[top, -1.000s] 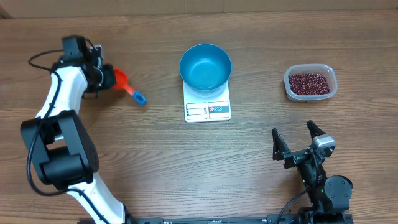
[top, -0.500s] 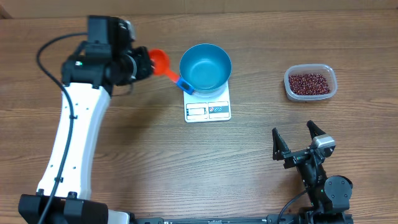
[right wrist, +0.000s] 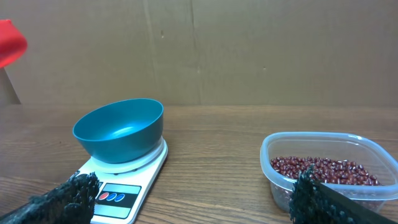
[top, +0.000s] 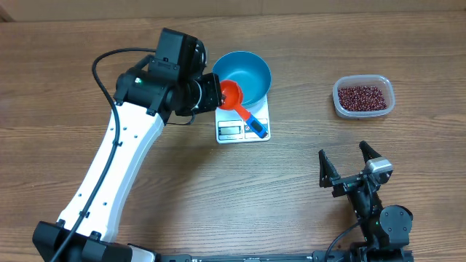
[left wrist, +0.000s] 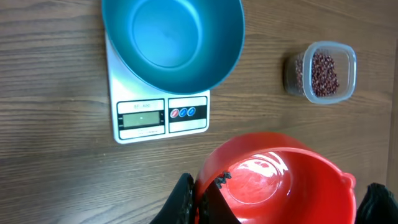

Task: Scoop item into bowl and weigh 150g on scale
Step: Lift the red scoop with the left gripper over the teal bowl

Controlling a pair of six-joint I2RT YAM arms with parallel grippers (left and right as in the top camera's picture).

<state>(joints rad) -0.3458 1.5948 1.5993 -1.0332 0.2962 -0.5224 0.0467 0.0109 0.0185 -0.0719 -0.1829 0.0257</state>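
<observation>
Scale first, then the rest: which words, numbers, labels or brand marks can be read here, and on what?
Nothing reads clearly.
scale, print line above the display window: too small to read.
scale display: faint digits, blurred.
scale button panel: three coloured dots, no legible text.
blue bowl, red scoop, clear tub: no text seen.

My left arm (top: 120,156) stretches diagonally from the near left toward the far middle, with the wrist turned to the right. My left gripper (top: 217,94) is clamped on a red scoop (top: 231,94). My right arm (top: 380,217) sits folded low at the near right. My right gripper (top: 343,154) has its fingers spread wide and holds nothing.
</observation>
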